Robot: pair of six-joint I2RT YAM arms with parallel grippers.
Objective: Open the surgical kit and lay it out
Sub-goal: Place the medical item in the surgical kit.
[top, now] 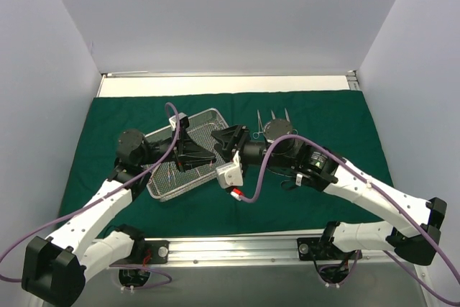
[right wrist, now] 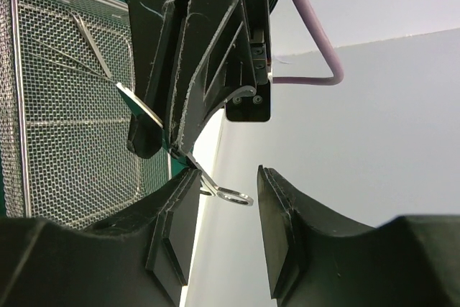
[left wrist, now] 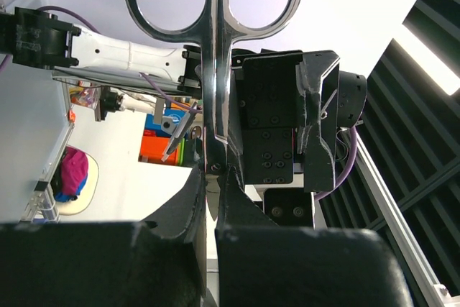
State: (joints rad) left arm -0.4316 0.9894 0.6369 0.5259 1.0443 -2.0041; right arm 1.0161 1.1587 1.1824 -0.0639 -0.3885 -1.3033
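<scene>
Left tool (left wrist: 214, 177) fingers fill the bottom of its wrist view, clamped shut on steel scissors (left wrist: 213, 55) near the pivot. Both finger rings stick out past the fingertips, away from the tool. Right tool (right wrist: 226, 228) faces it with jaws apart, gripping nothing. One scissor ring sits in the gap, close to the finger (right wrist: 172, 235) on the left of that view and clear of the other finger. From the top view, the two tools meet tip to tip over the right part of the mesh tray (top: 162, 190). Tray sits below both tools on the green cloth (top: 330, 127), which is spread flat over the counter (top: 215, 85). One slim instrument (right wrist: 90, 52) lies inside the tray, under the left tool. A few more thin instruments (top: 273, 116) lie on the cloth behind the right tool, outside the tray, with their handles partly hidden by the right arm.
</scene>
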